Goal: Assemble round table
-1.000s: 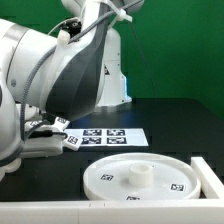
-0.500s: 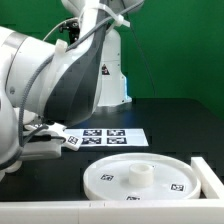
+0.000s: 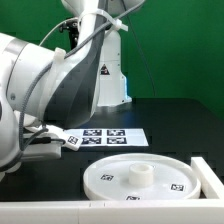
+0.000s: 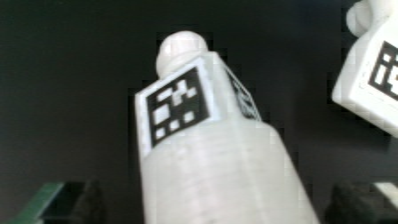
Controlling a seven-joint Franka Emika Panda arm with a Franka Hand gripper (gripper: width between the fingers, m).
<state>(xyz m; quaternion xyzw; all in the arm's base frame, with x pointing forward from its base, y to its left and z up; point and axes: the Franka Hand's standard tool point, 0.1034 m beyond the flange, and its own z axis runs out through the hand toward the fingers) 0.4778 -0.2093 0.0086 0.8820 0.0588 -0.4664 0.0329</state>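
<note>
straddling the leg (image 4: 199, 140) with fingers (image 4: 57, 203) wide apart and gripping nothing, the gripper (image 4: 210, 203) could knock it rolling if it closes off-centre; the disc (image 3: 138, 178) sits lower centre of the exterior view.

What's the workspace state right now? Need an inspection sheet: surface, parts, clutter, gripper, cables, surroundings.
Surface: black table; marker board lies flat on it.
Job's things: round disc lies flat near the front, with a raised hub at its centre. In the wrist view, the leg sits between the fingers. A second tagged white part lies beside the leg and apart from it; which part cannot be told.
Clutter: nothing seen.
Grippers: gripper open, with fingertips on either side of the leg and gaps showing.
Cables: thin dark cable arcs off the upper arm.
Surroundings: white raised border at the front and at the exterior view's right.
</note>
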